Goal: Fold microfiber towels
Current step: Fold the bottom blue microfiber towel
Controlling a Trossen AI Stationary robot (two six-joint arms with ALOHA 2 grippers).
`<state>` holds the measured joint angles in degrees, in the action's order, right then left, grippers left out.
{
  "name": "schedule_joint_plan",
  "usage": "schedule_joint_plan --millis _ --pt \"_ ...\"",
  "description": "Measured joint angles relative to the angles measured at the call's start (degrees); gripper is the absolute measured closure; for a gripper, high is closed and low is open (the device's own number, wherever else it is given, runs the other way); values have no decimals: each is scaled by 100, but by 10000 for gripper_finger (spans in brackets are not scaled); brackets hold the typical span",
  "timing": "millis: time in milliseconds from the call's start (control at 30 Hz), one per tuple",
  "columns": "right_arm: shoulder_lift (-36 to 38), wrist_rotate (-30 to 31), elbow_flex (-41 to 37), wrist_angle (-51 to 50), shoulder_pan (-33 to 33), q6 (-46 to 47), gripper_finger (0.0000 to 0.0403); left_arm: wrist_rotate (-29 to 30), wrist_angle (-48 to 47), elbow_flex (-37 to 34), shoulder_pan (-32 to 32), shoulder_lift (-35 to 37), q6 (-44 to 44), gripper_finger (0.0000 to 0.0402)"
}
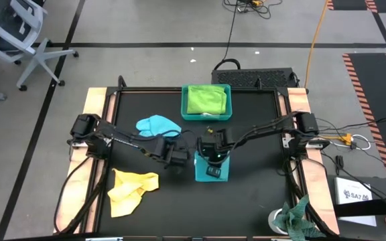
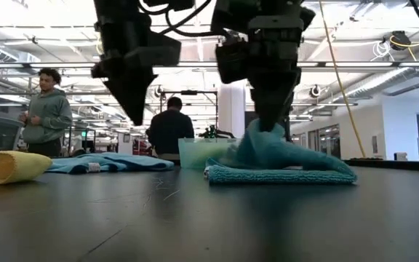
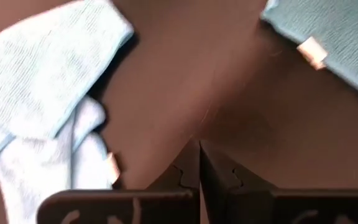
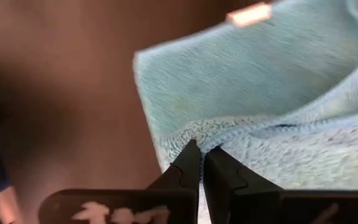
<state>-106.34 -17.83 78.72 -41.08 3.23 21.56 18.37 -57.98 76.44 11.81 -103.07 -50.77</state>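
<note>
A turquoise towel lies folded on the black mat near the middle of the table. My right gripper is shut on it from above. Just to the towel's left, my left gripper hangs shut above the mat with nothing in it. A light blue towel lies crumpled farther back on the left, and a yellow towel lies bunched near the front left. A lime green towel rests inside the teal tray at the back. My right gripper pinches a small puckered fold of the turquoise towel's top layer between its two fingertips. The fingers come from above, slanting down. The pinched part is drawn up into a peak, while the towel's lower layers lie flat on the mat.
A mottled dark green-and-white rag lies off the mat at the near right corner. Bare mat stretches along the near side and to the right of the turquoise towel. Beyond the table, people stand in the room.
</note>
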Motion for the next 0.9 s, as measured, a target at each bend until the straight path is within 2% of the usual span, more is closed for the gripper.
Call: schedule_joint_plan --millis 233,667,767,900 --pt "-239 -469 2 735 24 -24 403 -18 -332 0 212 28 -437 399" --pt "-239 -640 2 1530 19 -424 402 -9 -194 0 254 72 -636 394" --pt "-239 -640 2 1703 19 -650 388 -9 -192 0 254 72 -669 396" --pt "-259 -635 2 1898 19 -719 344 -12 -189 0 254 72 -685 396"
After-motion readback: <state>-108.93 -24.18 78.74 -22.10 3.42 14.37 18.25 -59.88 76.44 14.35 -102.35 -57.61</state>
